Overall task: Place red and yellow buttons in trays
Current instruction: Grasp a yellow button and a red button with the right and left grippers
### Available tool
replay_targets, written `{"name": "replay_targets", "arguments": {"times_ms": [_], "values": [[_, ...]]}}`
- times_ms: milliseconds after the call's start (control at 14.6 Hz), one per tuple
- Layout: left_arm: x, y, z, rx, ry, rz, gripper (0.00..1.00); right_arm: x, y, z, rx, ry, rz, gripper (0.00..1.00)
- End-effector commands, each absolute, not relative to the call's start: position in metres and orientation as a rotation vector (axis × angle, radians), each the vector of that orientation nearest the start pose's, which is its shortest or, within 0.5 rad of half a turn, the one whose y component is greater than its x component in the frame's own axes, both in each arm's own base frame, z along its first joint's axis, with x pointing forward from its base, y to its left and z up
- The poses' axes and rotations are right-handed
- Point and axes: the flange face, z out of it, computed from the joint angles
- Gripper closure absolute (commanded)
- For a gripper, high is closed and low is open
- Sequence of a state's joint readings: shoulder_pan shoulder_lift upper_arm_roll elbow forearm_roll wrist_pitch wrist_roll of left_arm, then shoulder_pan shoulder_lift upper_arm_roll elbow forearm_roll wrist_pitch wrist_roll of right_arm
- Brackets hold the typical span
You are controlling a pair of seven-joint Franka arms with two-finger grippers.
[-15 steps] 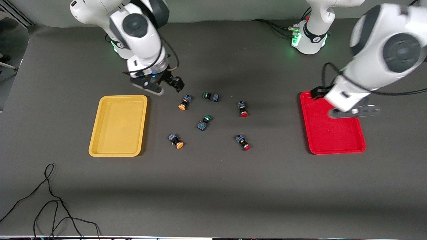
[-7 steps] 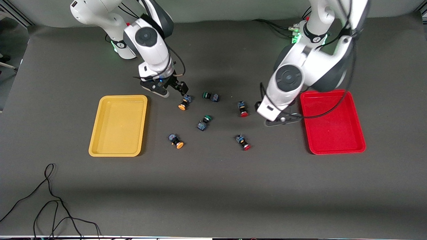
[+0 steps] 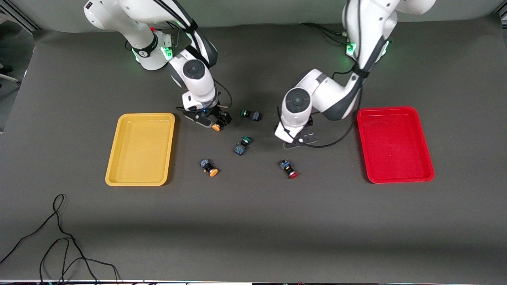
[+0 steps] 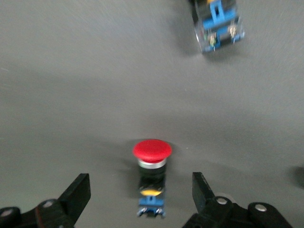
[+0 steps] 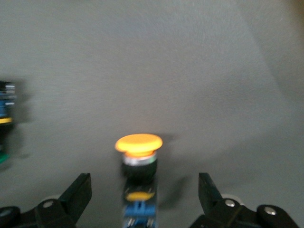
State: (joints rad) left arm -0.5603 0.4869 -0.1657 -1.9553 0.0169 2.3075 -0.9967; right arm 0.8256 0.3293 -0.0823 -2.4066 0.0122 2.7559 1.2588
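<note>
My right gripper (image 3: 214, 120) is open and low around a yellow button (image 3: 216, 126); in the right wrist view that button (image 5: 138, 164) lies between the fingers (image 5: 80, 191), untouched. My left gripper (image 3: 296, 139) is open over a red button, which its hand hides in the front view; in the left wrist view the button (image 4: 152, 173) lies between the fingers (image 4: 79, 194). A second yellow button (image 3: 209, 167) and a second red button (image 3: 288, 169) lie nearer the front camera. The yellow tray (image 3: 115, 158) and the red tray (image 3: 425, 158) hold nothing.
Two green-capped switches lie between the grippers, one (image 3: 250, 114) beside the right gripper and one (image 3: 242, 145) nearer the camera. A green switch's edge (image 5: 4, 123) shows in the right wrist view. Another switch's body (image 4: 218, 26) shows in the left wrist view. A black cable (image 3: 59, 237) lies near the table's front edge.
My left arm swung from over the red tray to the red button and came down around it. My right gripper moved down over the yellow button.
</note>
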Motion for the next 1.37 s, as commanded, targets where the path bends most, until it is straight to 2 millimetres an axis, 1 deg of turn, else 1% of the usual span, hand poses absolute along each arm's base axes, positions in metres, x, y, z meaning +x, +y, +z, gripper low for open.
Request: {"name": "replay_targets", "arguments": {"times_ms": [0, 68, 137, 205, 274, 342, 411, 547, 616, 684, 821, 889, 958, 1095, 1163, 1232, 1300], "values": [[0.437, -0.394, 0.2, -3.07, -0.462, 0.169, 0.06, 0.372, 0.34, 0.175, -3.023, 0.828, -0.069, 0.0], [0.437, -0.393, 0.195, -3.066, -0.464, 0.173, 0.09, 0.372, 0.34, 0.174, -3.026, 0.826, -0.067, 0.03], [0.436, -0.393, 0.192, -3.063, -0.461, 0.179, 0.17, 0.372, 0.34, 0.173, -3.027, 0.826, -0.066, 0.25], [0.436, -0.393, 0.192, -3.062, -0.461, 0.18, 0.34, 0.373, 0.34, 0.174, -3.03, 0.817, -0.066, 0.51], [0.437, -0.393, 0.195, -3.064, -0.468, 0.175, 0.69, 0.374, 0.34, 0.174, -3.032, 0.816, -0.065, 0.71], [0.436, -0.393, 0.196, -3.065, -0.473, 0.175, 1.0, 0.374, 0.339, 0.174, -3.034, 0.814, -0.064, 0.82], [0.439, -0.393, 0.198, -3.058, -0.519, 0.174, 1.0, 0.374, 0.34, 0.175, -3.033, 0.813, -0.065, 0.88], [0.44, -0.394, 0.204, -3.043, -0.576, 0.174, 1.0, 0.378, 0.343, 0.181, -3.025, 0.801, -0.074, 0.91], [0.445, -0.393, 0.214, -3.051, -0.582, 0.16, 1.0, 0.381, 0.346, 0.19, -3.026, 0.8, -0.072, 0.91], [0.449, -0.385, 0.232, -3.03, -0.574, 0.175, 1.0, 0.387, 0.351, 0.206, -3.045, 0.805, -0.053, 0.91], [0.468, -0.36, 0.276, -2.96, -0.536, 0.256, 1.0, 0.403, 0.365, 0.255, -3.109, 0.767, 0.006, 0.91], [0.477, -0.338, 0.299, -2.936, -0.485, 0.305, 1.0, 0.414, 0.371, 0.286, -3.143, 0.725, 0.035, 0.91], [0.486, -0.311, 0.322, -2.931, -0.423, 0.343, 1.0, 0.425, 0.372, 0.316, -3.183, 0.63, 0.067, 0.91], [0.501, -0.245, 0.356, -2.921, -0.331, 0.415, 1.0, 0.465, 0.352, 0.379, -3.226, 0.448, 0.09, 0.91], [0.509, -0.208, 0.369, -2.936, -0.278, 0.447, 1.0, 0.479, 0.342, 0.405, -3.242, 0.336, 0.105, 0.91], [0.515, -0.167, 0.374, -2.953, -0.22, 0.486, 1.0, 0.495, 0.324, 0.428, -3.25, 0.24, 0.115, 0.91], [0.521, -0.127, 0.374, -2.982, -0.176, 0.505, 1.0, 0.51, 0.303, 0.442, -3.254, 0.137, 0.124, 0.91]]}}
